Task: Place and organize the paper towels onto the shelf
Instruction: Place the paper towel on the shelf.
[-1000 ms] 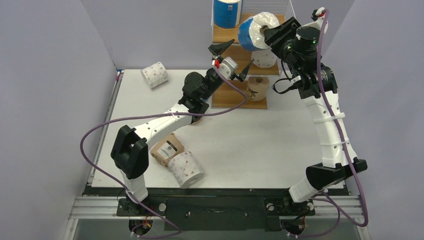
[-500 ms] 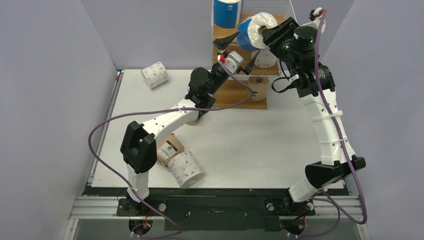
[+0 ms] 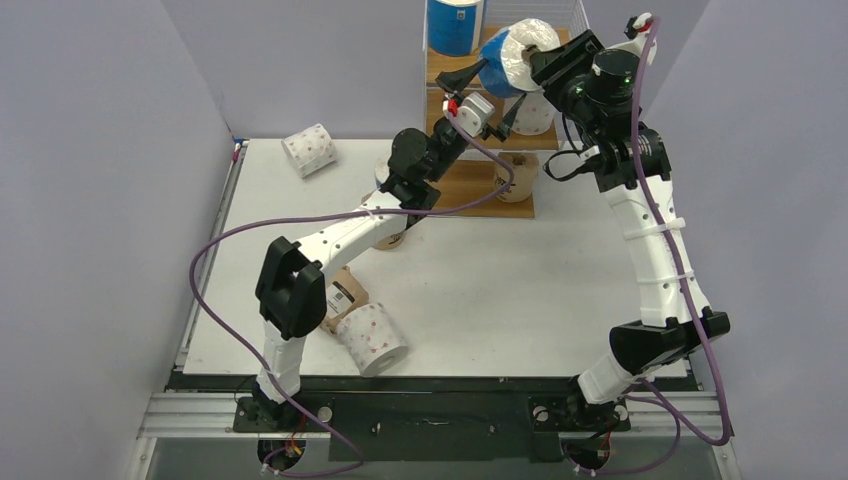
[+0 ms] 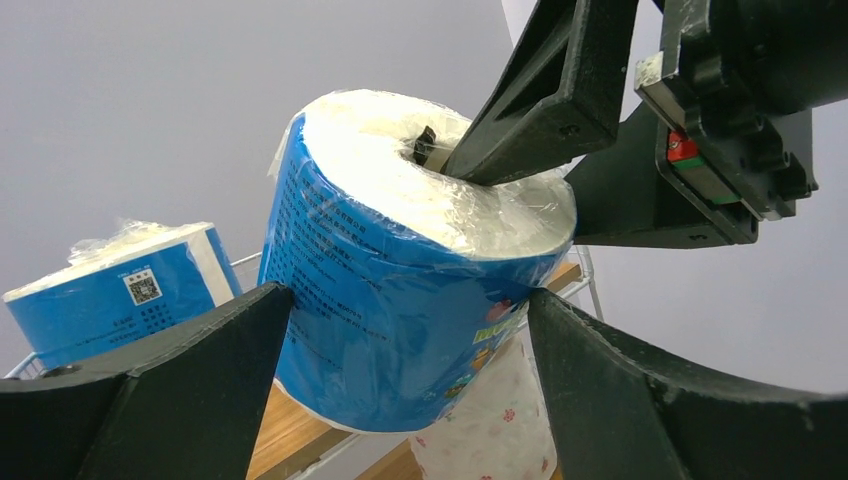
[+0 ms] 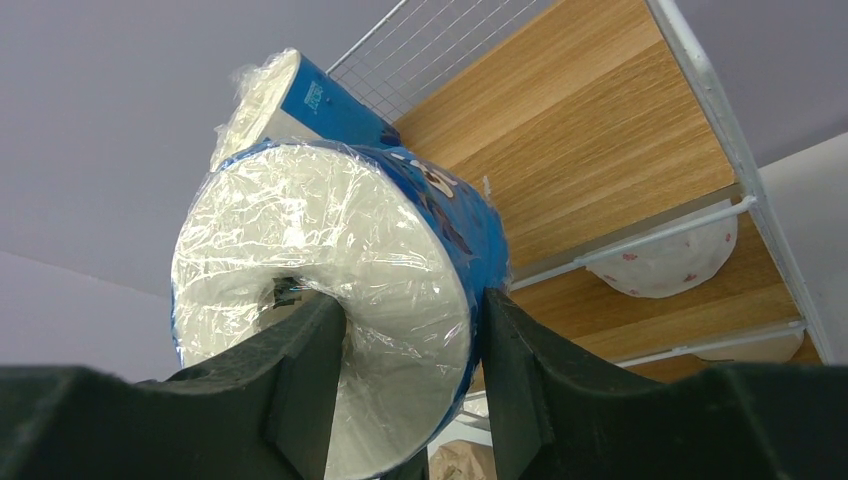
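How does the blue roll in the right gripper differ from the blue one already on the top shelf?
The held blue roll hangs tilted in the air; the shelved blue roll stands upright on the shelf's top board. The held one is pinched through its core by the right gripper; the shelved one is untouched. Both are blue-wrapped and look similar in size.

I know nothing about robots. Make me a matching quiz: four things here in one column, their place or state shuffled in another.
1. right gripper
2. left gripper
3. upright blue roll
4. leftmost dotted roll

a. open, fingers either side of the held blue roll
b. on the shelf's top board
c. lying alone on the table
d. shut, one finger in a roll's core

Pairs: 1-d, 2-a, 3-b, 4-c.
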